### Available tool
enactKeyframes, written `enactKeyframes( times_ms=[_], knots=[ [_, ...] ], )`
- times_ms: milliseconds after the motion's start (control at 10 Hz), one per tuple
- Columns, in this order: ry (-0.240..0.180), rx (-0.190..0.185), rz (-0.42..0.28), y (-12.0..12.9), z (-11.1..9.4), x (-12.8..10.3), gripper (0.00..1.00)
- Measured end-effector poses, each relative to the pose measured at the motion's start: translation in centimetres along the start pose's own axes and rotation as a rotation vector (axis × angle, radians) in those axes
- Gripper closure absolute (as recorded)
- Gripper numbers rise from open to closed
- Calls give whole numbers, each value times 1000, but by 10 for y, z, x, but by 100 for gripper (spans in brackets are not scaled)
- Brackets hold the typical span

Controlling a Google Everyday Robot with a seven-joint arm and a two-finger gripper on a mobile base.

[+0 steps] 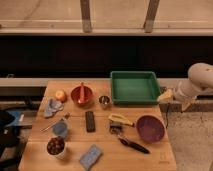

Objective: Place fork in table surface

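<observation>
The fork (52, 124) is a thin pale utensil lying at an angle on the left part of the table surface (105, 137), between a blue-grey cloth (52, 106) and a blue cup (60, 129). The table surface is a light-brown wooden top. My gripper (165, 96) hangs from the white arm (197, 81) at the table's right edge, just right of the green tray (134, 86). It is far from the fork and holds nothing that I can see.
On the table are an orange fruit (60, 95), a red bowl (81, 95), a small metal cup (104, 101), a black bar (90, 121), a yellow-handled tool (120, 120), a black-handled utensil (132, 145), a purple bowl (150, 128), a bowl of dark food (55, 146) and a blue sponge (91, 156).
</observation>
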State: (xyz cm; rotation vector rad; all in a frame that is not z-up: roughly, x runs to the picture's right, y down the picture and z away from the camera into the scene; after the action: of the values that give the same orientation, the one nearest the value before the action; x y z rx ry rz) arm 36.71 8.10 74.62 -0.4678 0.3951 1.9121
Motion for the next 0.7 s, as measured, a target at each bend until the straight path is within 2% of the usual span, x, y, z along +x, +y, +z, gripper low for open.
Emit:
enactKeyframes(
  times_ms=[200, 300, 700],
  knots=[
    [-4, 11, -38, 8, 1, -10, 20],
    [-4, 12, -61, 21, 4, -18, 20],
    [17, 20, -188, 95, 20, -36, 20]
  ],
)
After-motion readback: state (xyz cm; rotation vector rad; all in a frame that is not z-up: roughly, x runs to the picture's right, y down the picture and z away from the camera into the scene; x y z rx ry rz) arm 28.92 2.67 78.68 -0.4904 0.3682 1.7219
